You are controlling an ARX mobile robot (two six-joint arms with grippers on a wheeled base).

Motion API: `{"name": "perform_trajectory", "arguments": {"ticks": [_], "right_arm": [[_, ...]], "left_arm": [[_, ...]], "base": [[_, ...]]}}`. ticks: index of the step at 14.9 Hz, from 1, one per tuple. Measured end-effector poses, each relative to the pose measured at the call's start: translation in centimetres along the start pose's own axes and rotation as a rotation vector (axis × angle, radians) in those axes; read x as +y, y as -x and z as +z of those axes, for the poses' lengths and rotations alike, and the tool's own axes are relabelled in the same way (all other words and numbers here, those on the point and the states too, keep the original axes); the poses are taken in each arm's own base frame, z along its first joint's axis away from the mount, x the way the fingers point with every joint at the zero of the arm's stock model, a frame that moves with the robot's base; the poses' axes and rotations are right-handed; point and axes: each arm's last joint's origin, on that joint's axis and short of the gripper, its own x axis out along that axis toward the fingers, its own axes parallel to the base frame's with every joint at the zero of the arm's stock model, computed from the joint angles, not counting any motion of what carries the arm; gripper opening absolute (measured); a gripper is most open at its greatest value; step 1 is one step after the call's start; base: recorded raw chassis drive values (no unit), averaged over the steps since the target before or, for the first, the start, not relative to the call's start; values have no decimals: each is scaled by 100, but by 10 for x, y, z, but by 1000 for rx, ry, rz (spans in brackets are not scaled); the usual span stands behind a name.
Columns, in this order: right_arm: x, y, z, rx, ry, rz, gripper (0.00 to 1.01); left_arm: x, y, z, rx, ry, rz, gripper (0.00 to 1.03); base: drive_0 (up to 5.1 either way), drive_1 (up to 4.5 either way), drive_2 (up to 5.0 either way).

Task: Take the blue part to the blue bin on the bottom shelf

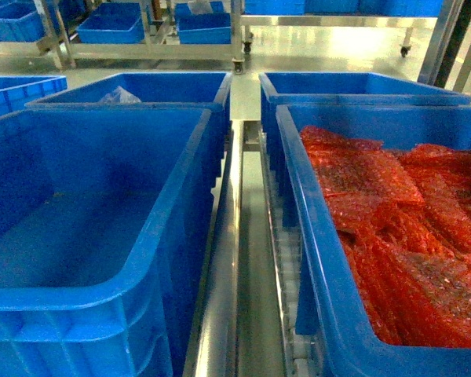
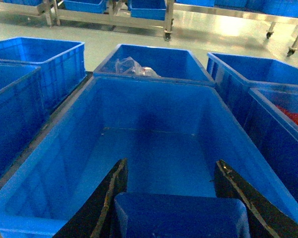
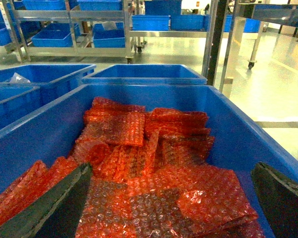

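In the left wrist view my left gripper (image 2: 171, 162) is shut on the blue part (image 2: 179, 215), a dark blue block that fills the gap between both black fingers. It hangs over the near end of the blue bin (image 2: 154, 106), whose floor is bare. In the head view this blue bin (image 1: 31, 181) stands at the left on the bottom shelf, beside its steel rail (image 1: 228, 259). No gripper shows in the head view. My right gripper (image 3: 171, 168) is open, with nothing between its fingers, above a crate of red bubble-wrap packets (image 3: 154, 148).
The red-packet crate (image 1: 294, 236) stands right of the rail and white rollers (image 1: 286, 275). Behind the blue bin is a crate holding a clear plastic bag (image 2: 131, 67). Another blue crate (image 1: 361, 86) sits at the back right. Steel racks with crates (image 1: 114, 23) line the far floor.
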Motion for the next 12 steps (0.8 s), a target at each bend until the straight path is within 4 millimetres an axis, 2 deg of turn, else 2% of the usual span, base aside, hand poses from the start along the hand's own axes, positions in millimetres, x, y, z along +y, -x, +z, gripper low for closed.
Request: {"name": "perform_trajectory", "arguments": {"ticks": [12], "right_arm": [[0, 0, 0, 0, 0, 0, 98]], "left_arm": [[0, 0, 0, 0, 0, 0, 43]], "base": [[0, 0, 0]]}}
